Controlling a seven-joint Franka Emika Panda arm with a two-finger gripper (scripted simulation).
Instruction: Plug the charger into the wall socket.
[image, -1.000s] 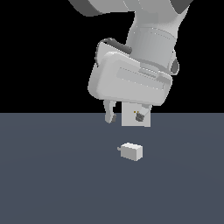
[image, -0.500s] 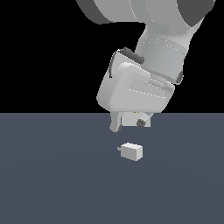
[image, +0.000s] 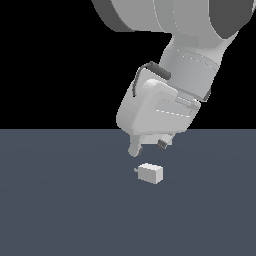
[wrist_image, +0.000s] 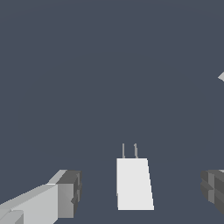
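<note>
The charger (image: 150, 173) is a small white block lying on the dark grey floor, with its thin prongs pointing to the exterior view's left. My gripper (image: 148, 150) hangs tilted just above it and is open and empty. In the wrist view the charger (wrist_image: 133, 183) lies between my two spread fingers (wrist_image: 65, 197), apart from both, and its two prongs (wrist_image: 129, 150) point away from the camera. The wall socket shows partly in the exterior view, behind my fingers. A small light-grey sliver (wrist_image: 222, 77) shows at the edge of the wrist view; I cannot tell what it is.
The dark grey floor (image: 60, 210) runs flat in all directions around the charger. The arm's bulky white wrist (image: 160, 107) fills the space above the charger in the exterior view.
My hand has come down toward the charger and tilted further. The charger has not moved.
</note>
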